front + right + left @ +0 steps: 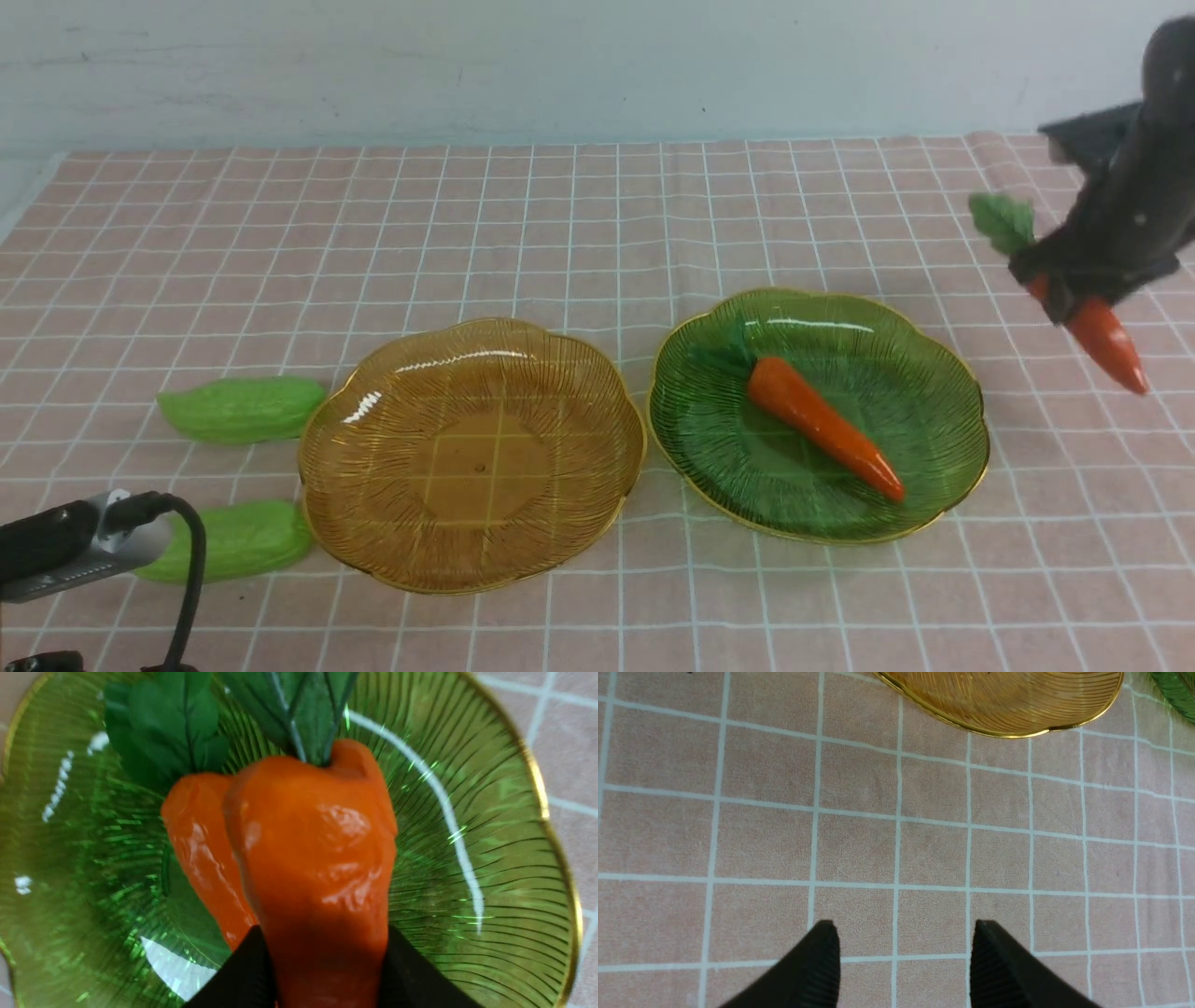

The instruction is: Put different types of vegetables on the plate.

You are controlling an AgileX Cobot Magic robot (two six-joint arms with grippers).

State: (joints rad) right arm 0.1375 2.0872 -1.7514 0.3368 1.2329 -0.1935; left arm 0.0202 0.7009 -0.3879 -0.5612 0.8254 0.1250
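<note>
Orange carrot [1106, 341] is hanging clenched in the right pincer [1074, 303], raised beside the green plate [934, 373] already carrying another carrot [822, 425] (both gourds [243, 408] are lying on the worktop [597, 233]); left pincer [903, 933] is gaping, empty. Glossy taper is risking slipping out mid-carry.

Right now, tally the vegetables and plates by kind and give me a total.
Carrots: 2 (resting carrot on the green plate, held carrot in the right tool)
Gourds: 2 (far gourd, near gourd, both left of the amber plate)
Plates: 2
Total: 6
</note>
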